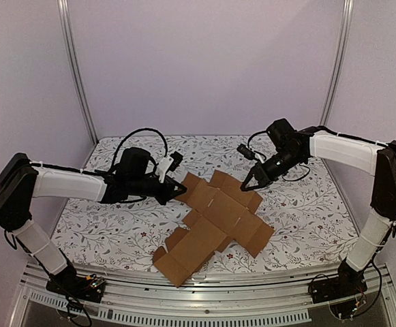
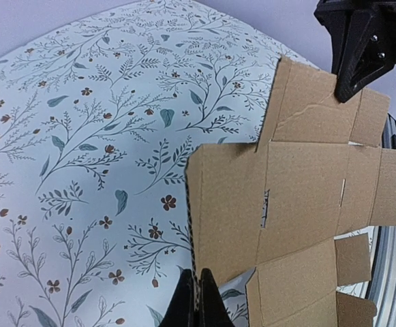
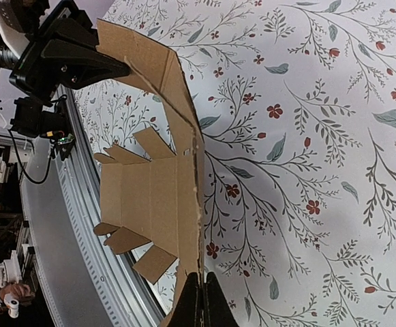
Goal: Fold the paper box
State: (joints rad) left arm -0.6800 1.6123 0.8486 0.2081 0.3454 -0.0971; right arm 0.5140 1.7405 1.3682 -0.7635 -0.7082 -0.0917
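Top view: paper box (image 1: pixel 215 221), flat unfolded sheet, lies ctr of worktop (image 1: pixel 300 211). Left fingers (image 1: pixel 175 193) clamped on its left flap edge, right fingers (image 1: pixel 249 185) on right flap edge.
Left wrist: left fingers (image 2: pixel 184 306) together, pinching sheet edge.
Right wrist: right fingers (image 3: pixel 192 306) together on edge; sheet bows up.

You're in a robot lab cell: plain pale enclosure walls (image 1: pixel 204 61), aluminium frame posts (image 1: pixel 77 68), slotted metal rail (image 1: pixel 218 281) along the near edge (floral cloth (image 1: pixel 307 218) behind it), loose cables (image 1: pixel 143 129).
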